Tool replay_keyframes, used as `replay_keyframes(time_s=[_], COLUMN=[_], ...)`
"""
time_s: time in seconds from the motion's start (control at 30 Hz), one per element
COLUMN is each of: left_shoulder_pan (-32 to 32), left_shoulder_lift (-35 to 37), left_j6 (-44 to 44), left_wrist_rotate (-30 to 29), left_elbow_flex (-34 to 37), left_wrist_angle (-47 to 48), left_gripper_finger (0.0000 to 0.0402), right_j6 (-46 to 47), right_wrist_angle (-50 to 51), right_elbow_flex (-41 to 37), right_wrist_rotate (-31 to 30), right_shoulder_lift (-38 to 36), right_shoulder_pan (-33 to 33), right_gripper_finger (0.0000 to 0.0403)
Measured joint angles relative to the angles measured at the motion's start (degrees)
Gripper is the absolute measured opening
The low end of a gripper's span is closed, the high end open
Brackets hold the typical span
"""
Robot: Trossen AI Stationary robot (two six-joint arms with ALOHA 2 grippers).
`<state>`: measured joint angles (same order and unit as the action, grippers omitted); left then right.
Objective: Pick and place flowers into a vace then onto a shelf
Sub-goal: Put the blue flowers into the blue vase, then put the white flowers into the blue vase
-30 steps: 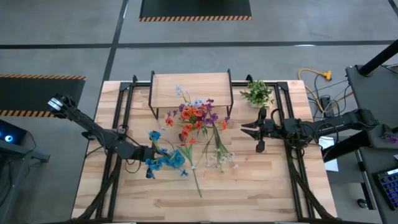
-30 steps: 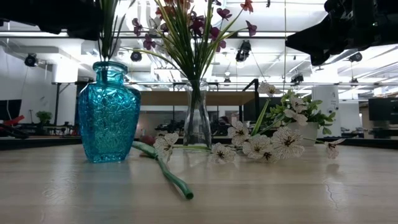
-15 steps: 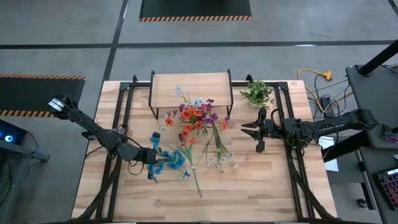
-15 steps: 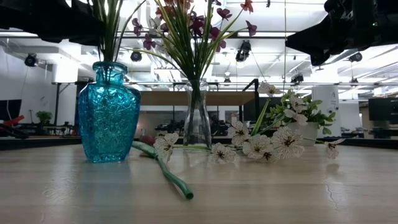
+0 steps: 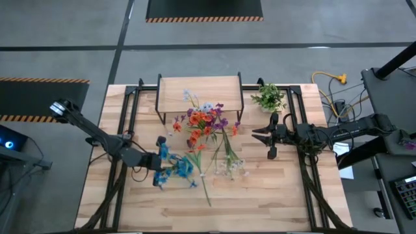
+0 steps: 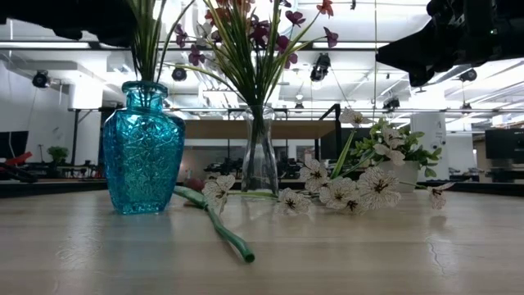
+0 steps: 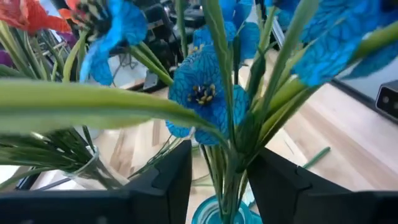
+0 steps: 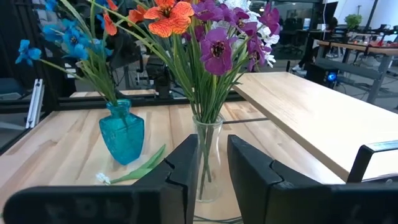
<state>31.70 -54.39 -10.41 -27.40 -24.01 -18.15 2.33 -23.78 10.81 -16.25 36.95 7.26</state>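
The left gripper (image 5: 158, 170) is above the blue vase (image 6: 143, 147), and its two fingers (image 7: 160, 180) stand a little apart on both sides of the stems of the blue flowers (image 7: 202, 93), which stand in this vase; the fingers do not seem to press them. The right gripper (image 5: 258, 135) hangs over the table (image 5: 260, 195) with its fingers only narrowly apart and nothing between them. In front of it stands the clear vase (image 8: 208, 155) with orange and purple flowers (image 8: 205, 31). Between the two grippers, white flowers (image 6: 344, 190) lie flat on the table, and one green stem (image 6: 217, 223) beside them. The shelf (image 5: 200, 93) is beyond the clear vase, and its top carries no vase.
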Motion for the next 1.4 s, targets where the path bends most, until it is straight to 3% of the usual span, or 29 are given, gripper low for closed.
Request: replay_keyframes(time_s=[0.2, 0.4, 0.63, 0.87, 1.4], left_shoulder_pan=[0.13, 0.13, 0.13, 0.13, 1.17], left_shoulder_lift=[1.92, 2.69, 2.69, 2.69, 4.55], left_j6=[3.36, 10.05, 15.57, 19.42, 31.98], left_wrist_rotate=[0.07, 0.54, 0.96, 1.93, 7.70], left_elbow_flex=[-5.68, -15.50, -25.03, -29.18, -28.68], left_wrist_angle=[14.43, 34.49, 50.79, 60.27, 70.31], left_gripper_finger=[0.0134, 0.0134, 0.0134, 0.0134, 0.0134], right_j6=[0.31, 0.50, 0.72, 0.72, 1.16], right_wrist_angle=[0.56, 0.84, 0.84, 0.84, 0.84], right_elbow_flex=[0.00, 0.00, 0.00, 0.00, 0.00], right_wrist_rotate=[0.01, 0.02, 0.04, 0.18, 0.28], right_shoulder_lift=[-0.02, -0.02, -0.02, -0.02, -0.02], right_shoulder_pan=[0.01, -0.01, -0.01, 0.00, -0.01], right_gripper_finger=[0.0074, 0.0071, 0.0080, 0.0072, 0.0089])
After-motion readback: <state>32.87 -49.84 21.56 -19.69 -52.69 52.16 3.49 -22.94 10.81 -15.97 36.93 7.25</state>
